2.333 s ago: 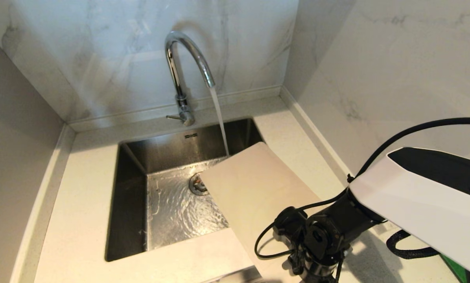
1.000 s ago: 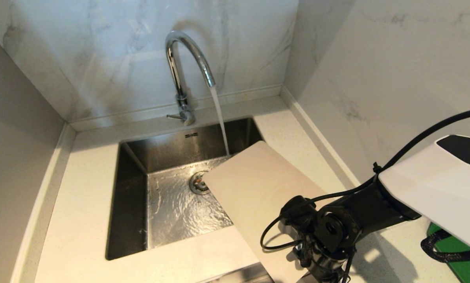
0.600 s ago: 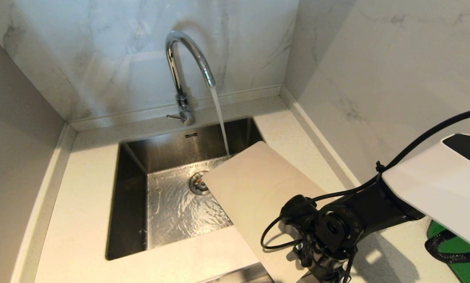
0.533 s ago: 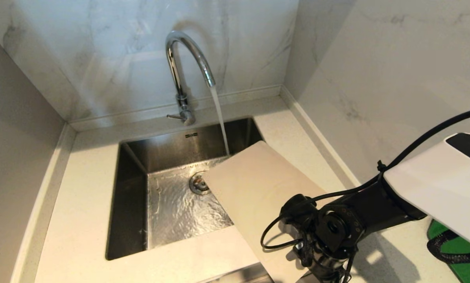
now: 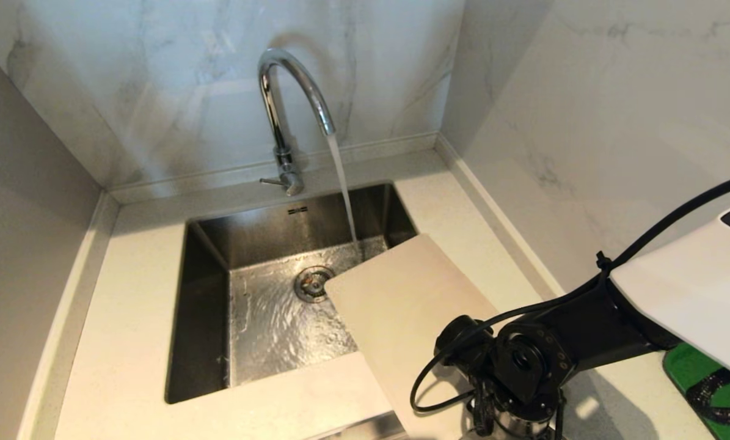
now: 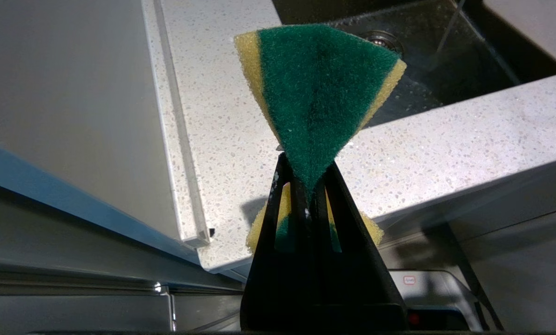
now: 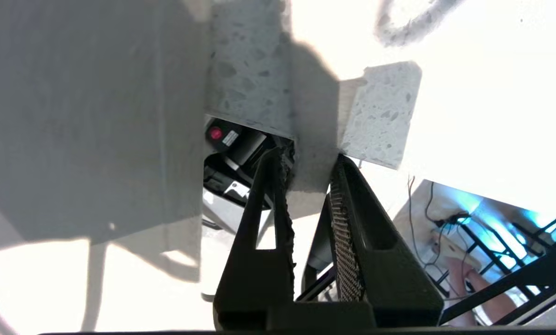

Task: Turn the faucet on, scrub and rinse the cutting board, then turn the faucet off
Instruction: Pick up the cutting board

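Cutting board (image 5: 401, 299) is shifted back from the stream since the earlier frame. Right end effector (image 7: 308, 186) is clamped on its near edge; left end effector (image 6: 305, 186) is closed on sponge (image 6: 317, 93). Faucet (image 5: 288, 104) is on; scrubbing, rinsing, shut-off are judged left.

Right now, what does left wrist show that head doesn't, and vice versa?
Left wrist only: the left gripper shut on a green-and-yellow sponge, off the counter's front edge. Head only: the faucet running, the cutting board tilted over the sink's right front corner, the right arm's wrist at the board's near end, and a green mat. Both: the sink with its drain, and the speckled counter.
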You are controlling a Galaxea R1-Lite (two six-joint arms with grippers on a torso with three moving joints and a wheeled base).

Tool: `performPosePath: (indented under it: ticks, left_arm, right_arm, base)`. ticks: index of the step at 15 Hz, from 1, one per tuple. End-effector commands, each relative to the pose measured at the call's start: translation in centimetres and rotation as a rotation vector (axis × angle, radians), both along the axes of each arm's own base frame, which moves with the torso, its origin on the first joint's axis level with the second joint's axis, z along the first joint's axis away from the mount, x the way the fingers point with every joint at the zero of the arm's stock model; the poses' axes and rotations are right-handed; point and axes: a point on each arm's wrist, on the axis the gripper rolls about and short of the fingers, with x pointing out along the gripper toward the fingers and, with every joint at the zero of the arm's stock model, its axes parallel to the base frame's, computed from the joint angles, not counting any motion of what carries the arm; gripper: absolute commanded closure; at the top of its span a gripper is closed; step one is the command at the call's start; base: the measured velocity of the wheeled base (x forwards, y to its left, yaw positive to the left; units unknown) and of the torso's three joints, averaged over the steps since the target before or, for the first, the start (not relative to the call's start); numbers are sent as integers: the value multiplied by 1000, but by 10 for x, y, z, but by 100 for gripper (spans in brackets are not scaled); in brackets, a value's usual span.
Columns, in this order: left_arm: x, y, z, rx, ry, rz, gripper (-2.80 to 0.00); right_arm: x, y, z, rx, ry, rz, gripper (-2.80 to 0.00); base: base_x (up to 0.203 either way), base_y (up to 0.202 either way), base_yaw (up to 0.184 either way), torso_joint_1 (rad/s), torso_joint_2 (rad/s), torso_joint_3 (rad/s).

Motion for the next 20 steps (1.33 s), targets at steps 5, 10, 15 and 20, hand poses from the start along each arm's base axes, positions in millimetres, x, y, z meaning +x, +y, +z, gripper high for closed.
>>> performPosePath:
  ticks: [5,10,15,20]
  left_arm:
    - [0,0,0,0,-1,2,0]
    - [0,0,0,0,-1,1,0]
    - [0,0,0,0,-1,2,0]
    - [0,0,0,0,-1,0,0]
  right_arm:
    - [1,1,2,7,-13,-10,0]
    - [7,5,1,64,-31,-5,0]
    - [7,5,0,75,-14,-2,0]
    - [7,5,1,78,-20,-4,0]
  base:
    - [0,0,0,0,0,0]
    - [0,0,0,0,0,0]
    - [0,0,0,0,0,0]
    - [0,0,0,0,0,0]
